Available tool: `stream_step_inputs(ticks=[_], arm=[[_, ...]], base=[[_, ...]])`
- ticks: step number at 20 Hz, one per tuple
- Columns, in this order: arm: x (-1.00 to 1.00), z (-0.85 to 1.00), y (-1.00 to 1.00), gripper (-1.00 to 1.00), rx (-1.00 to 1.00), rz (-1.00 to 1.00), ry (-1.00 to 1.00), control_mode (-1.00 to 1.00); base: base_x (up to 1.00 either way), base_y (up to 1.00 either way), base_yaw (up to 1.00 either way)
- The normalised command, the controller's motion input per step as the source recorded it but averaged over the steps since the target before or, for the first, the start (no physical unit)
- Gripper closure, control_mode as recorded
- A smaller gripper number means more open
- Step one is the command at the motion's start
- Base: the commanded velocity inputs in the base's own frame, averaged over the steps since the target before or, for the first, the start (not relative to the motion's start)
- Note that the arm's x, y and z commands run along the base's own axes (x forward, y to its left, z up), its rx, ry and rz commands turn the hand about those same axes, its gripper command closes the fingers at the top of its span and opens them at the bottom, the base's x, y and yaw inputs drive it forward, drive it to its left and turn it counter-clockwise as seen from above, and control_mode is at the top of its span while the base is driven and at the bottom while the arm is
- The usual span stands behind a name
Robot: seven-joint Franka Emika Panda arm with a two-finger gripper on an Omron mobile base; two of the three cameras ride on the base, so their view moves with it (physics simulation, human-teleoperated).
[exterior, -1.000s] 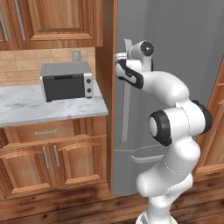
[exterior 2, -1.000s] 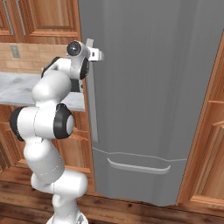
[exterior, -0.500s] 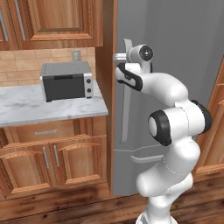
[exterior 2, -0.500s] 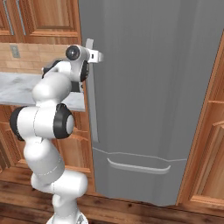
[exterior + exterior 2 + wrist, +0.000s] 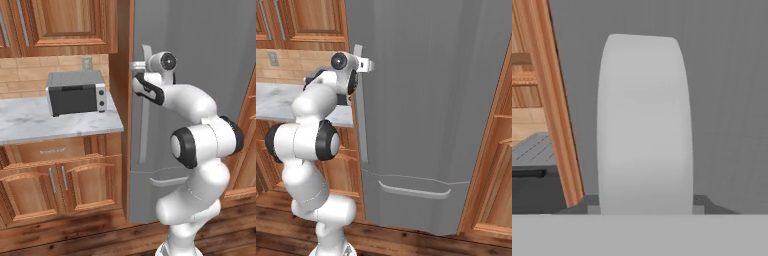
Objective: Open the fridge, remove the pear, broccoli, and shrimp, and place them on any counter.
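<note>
A: Here we are at the fridge (image 5: 200,60), door shut, a tall grey slab between wooden cabinets, and the white arm is reaching right up to its upper left edge.

B: And the gripper (image 5: 137,65) sits on the long pale handle (image 5: 145,125), high up, close to the handle's top end. In the right base view the gripper (image 5: 367,64) sticks out just past the bar.

A: From the hand camera the handle (image 5: 644,125) stands dead centre, a broad pale upright bar rising from between the fingertips, grey door behind it.

B: What about the jaws, are they on it?

A: They sit one each side of the bar with the handle between them, that much is plain. Whether they are pressing it or a little apart from it, I cannot tell; the tips barely peek out at the bottom of the hand view.

B: Over to the left, the marble surface (image 5: 30,127) runs up beside the fridge, atop brown cabinets with metal bar handles.

A: A grey toaster oven (image 5: 76,92) stands on it, back against the wall, well apart from the arm.

B: And low on the fridge there is a curved drawer handle (image 5: 413,190), crossing below the seam.

A: Pear, broccoli, shrimp: door closed, so I cannot say where they lie.
</note>
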Motion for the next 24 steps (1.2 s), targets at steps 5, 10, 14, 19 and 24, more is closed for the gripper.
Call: stream_step_inputs(ticks=[5, 10, 14, 19, 24], arm=[[-0.83, -0.08, -0.03, 1.00, 0.00, 0.00, -0.01, -1.00], [-1.00, 0.00, -0.23, 1.00, -0.08, 0.12, -0.09, -1.00], [-1.00, 0.00, -0.39, 1.00, -0.08, 0.19, -0.10, -1.00], [-1.00, 0.00, -0.41, 1.00, -0.11, 0.22, -0.06, -1.00], [-1.00, 0.00, -0.29, 1.00, -0.14, 0.24, 0.00, -1.00]], base=[[0.00, 0.00, 0.00], [0.00, 0.00, 0.00], [0.00, 0.00, 0.00], [0.00, 0.00, 0.00], [0.00, 0.00, 0.00]])
